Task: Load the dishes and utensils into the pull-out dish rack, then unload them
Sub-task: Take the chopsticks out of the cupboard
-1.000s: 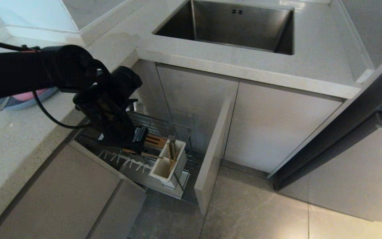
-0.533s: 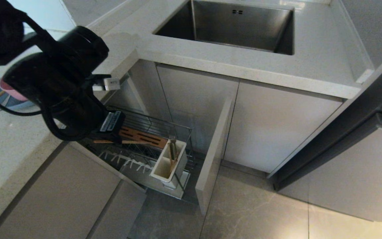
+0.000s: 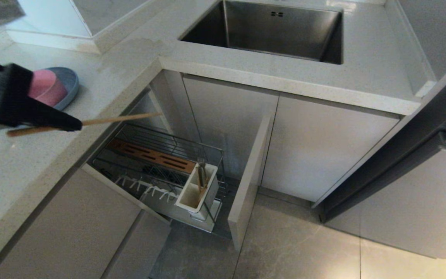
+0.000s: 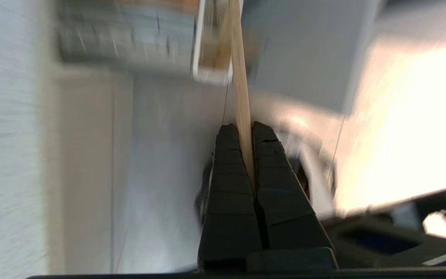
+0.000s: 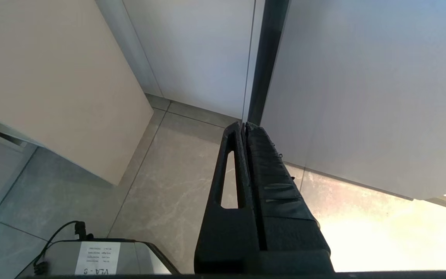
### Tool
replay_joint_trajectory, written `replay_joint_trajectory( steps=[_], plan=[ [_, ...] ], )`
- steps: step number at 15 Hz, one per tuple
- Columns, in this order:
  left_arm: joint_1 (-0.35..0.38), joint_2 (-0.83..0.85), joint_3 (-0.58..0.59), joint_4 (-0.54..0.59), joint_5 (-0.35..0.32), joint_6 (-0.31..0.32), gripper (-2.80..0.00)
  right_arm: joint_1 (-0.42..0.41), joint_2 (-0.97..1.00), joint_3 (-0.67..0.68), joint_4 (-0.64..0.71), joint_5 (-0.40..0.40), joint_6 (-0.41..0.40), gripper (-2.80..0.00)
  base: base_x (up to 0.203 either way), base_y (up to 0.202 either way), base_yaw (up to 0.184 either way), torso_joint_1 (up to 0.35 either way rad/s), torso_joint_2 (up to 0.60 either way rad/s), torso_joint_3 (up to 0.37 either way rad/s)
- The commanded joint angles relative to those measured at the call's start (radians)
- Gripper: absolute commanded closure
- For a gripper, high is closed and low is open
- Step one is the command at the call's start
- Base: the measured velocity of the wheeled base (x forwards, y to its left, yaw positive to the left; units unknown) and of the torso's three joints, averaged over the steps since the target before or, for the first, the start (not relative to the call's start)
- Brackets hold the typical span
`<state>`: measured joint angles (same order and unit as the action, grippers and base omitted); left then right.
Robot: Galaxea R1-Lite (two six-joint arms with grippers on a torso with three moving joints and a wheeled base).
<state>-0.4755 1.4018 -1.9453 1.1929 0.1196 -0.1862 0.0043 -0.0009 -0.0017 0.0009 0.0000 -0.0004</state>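
The left tool [image 3: 68,124] is up over the desk [image 3: 10,170], to the side of the pull-out dish rack [image 3: 157,170], clenched on a light wooden chopstick [image 3: 118,118]. In the head view the stick runs roughly level out of the fingertips, its free end reaching over the open cabinet gap above the rack, and a short stub shows behind the fingers. The left wrist view shows the stick [image 4: 242,89] pinched between the two black pads [image 4: 229,162]; it looks like a single chopstick, though the blur there leaves that uncertain.

The rack stands pulled out from the cabinet below the desk, its beige panel front [image 3: 248,174] at the outer end. Inside it the brown slotted wooden strip [image 3: 149,155] lies along the far side, the white prongs [image 3: 145,190] along the near side, and the white utensil box [image 3: 196,192] sits against the panel end. In the box's far compartment a silver fork [image 3: 201,170] stands upright, with a wooden stick leaning beside it.

On the desk beyond the left tool, the pink bowl [image 3: 43,91] rests in the blue plate [image 3: 68,83]. The steel sink [image 3: 277,31] lies further along the desk from the rack.

The right tool [image 5: 245,128] hangs low by the cabinet doors above the tiled floor [image 5: 161,186], its fingers pressed together and holding nothing.
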Motion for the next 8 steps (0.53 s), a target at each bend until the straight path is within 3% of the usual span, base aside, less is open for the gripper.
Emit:
replay_joint_trajectory(
  steps=[1, 4, 8],
  plan=[
    [0.024, -0.126, -0.001, -0.033, 0.001, -0.001, 0.0, 0.0, 0.001, 0.0, -0.001, 0.0, 0.0, 0.0, 0.0, 0.0, 0.0, 0.0, 0.0, 0.0],
    [0.18, -0.208, -0.001, -0.164, 0.003, 0.021, 0.0, 0.0, 0.001, 0.0, -0.001, 0.0, 0.0, 0.0, 0.0, 0.0, 0.0, 0.0, 0.0, 0.0],
    [0.524, -0.244, -0.001, -0.29, 0.002, 0.029, 0.0, 0.0, 0.001, 0.0, -0.001, 0.0, 0.0, 0.0, 0.0, 0.0, 0.0, 0.0, 0.0, 0.0]
  ],
)
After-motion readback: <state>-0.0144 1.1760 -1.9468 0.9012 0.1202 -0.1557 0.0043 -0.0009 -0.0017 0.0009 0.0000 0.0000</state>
